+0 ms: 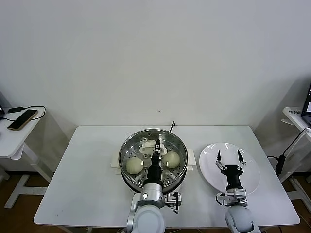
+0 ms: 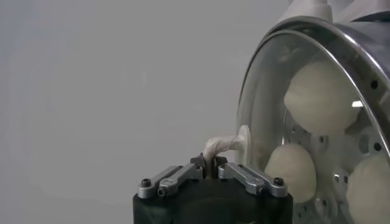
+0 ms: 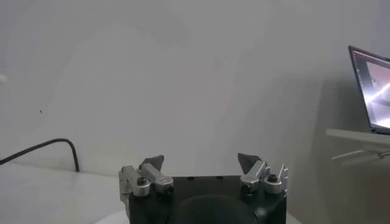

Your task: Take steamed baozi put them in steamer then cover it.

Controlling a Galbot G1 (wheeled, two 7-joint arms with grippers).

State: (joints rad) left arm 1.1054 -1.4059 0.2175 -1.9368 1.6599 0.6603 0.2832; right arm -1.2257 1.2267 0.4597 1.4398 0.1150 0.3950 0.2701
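The left gripper [image 1: 157,151] was clamped on the white handle [image 2: 224,145] of the glass lid [image 2: 268,109], over the steamer [image 1: 127,171] mid-table, with baozi [image 1: 134,166] inside. The right gripper [image 1: 228,158] hovered over the plate [image 1: 250,180], jaws wide, holding nothing

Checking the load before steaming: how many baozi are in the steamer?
3 cream-white round baozi show through the glass lid. A fourth may be hidden.
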